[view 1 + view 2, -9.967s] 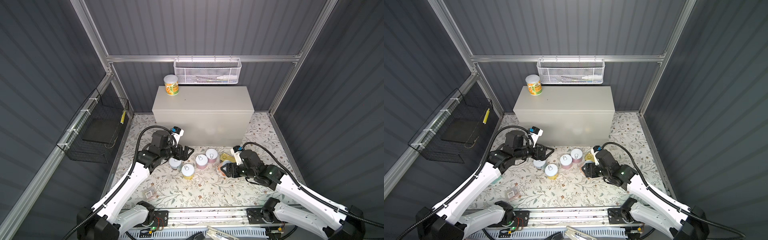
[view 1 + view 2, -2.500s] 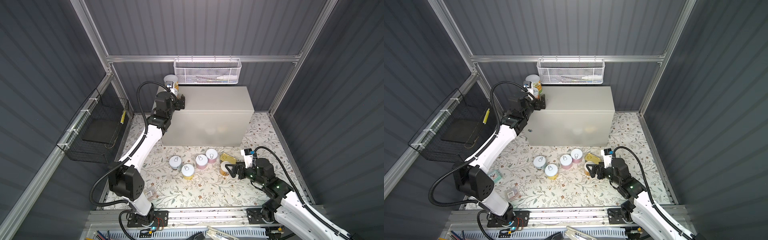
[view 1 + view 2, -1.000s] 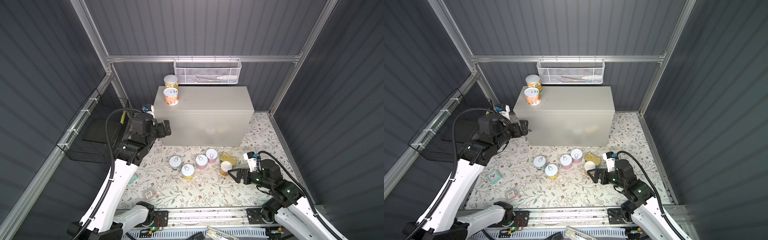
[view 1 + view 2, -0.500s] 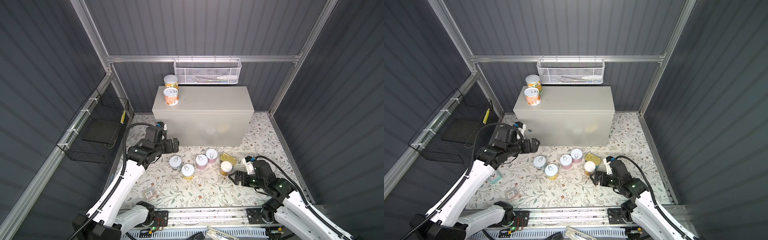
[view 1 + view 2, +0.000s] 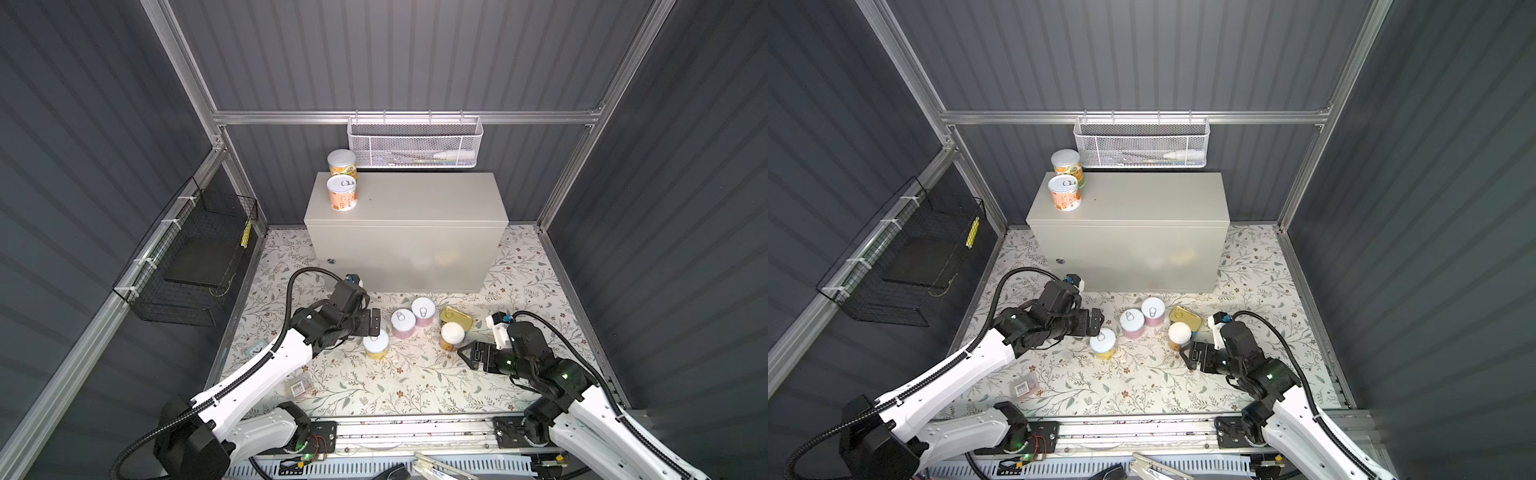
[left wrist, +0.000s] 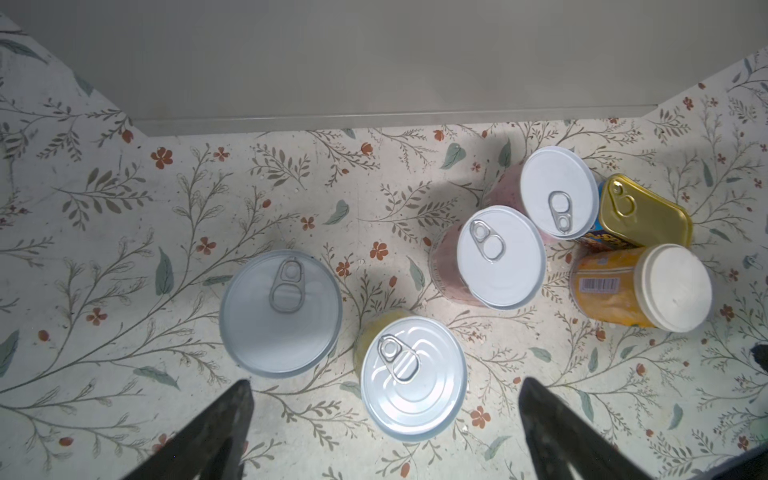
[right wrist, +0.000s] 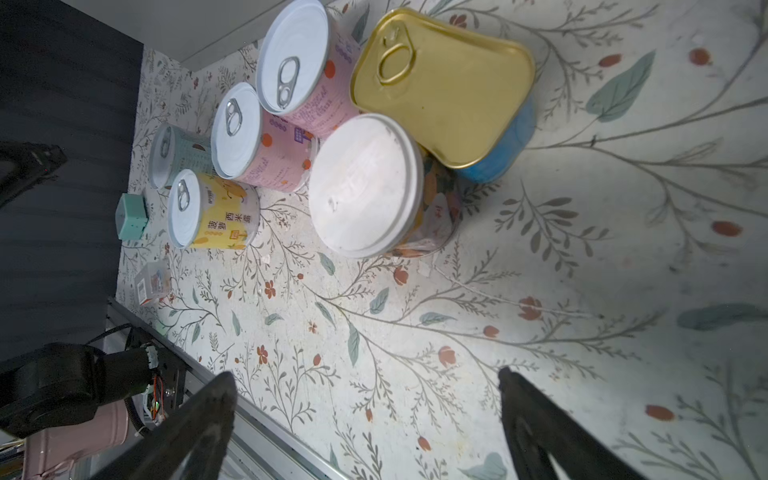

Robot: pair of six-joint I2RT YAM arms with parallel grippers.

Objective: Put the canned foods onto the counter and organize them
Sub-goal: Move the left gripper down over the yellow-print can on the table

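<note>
Two orange-labelled cans (image 5: 341, 193) (image 5: 342, 162) stand at the back left of the counter (image 5: 415, 203). On the floor in front are a yellow can (image 5: 376, 343), two pink cans (image 5: 403, 323) (image 5: 423, 311), a gold tin (image 5: 456, 318) and an orange can with a white lid (image 5: 452, 336). My left gripper (image 5: 370, 324) hangs open over the floor cans. In the left wrist view the yellow can (image 6: 413, 376) lies between its fingers, beside a pale blue can (image 6: 280, 311). My right gripper (image 5: 467, 353) is open and empty, just short of the orange can (image 7: 365, 183).
A white mesh basket (image 5: 415, 141) hangs on the back wall above the counter. A black wire basket (image 5: 195, 257) hangs on the left wall. A small clear packet with a barcode (image 5: 300, 386) and a teal item (image 5: 255, 351) lie on the floor at front left.
My left arm has swung down from beside the counter's left end to above the floor cans. My right gripper has moved a little lower beside the orange can. Both stay open.
</note>
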